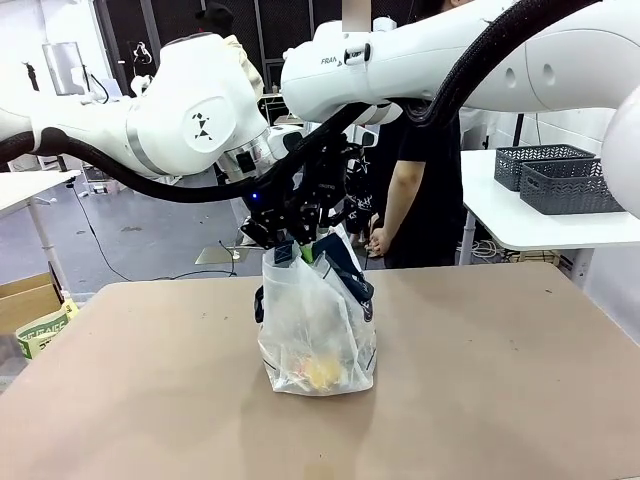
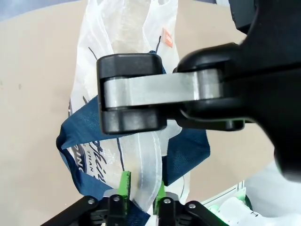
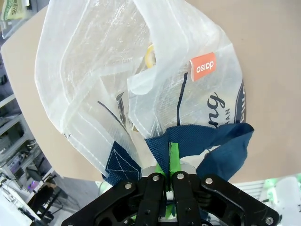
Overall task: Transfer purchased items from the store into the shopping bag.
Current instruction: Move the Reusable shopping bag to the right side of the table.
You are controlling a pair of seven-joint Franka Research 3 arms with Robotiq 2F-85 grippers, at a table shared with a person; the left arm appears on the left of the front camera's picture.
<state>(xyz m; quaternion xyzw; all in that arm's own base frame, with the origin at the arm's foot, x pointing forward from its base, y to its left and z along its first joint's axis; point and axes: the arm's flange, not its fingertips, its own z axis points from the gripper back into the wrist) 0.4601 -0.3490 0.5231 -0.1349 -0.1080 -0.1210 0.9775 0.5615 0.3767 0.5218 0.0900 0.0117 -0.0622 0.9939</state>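
Centre of the front view: the shopping bag (image 1: 318,330) stands on the tan table (image 1: 500,380), its top gathered beneath two grippers that meet just above it. The right gripper (image 3: 169,162), at the bottom centre of its wrist view, is clamped together on a navy strap handle (image 3: 207,141), presumably to keep the bag upright and its mouth raised. The left gripper (image 2: 142,181), at the bottom centre of its own view, has its green pads (image 2: 124,181) partly closed around a fold of the translucent rim; whether they grip it firmly cannot be told. A yellow purchased item (image 1: 322,372) lies at the bag's bottom. Two dark grey lattice baskets (image 1: 560,178) sit on a white side table at the upper right, well apart from the bag.
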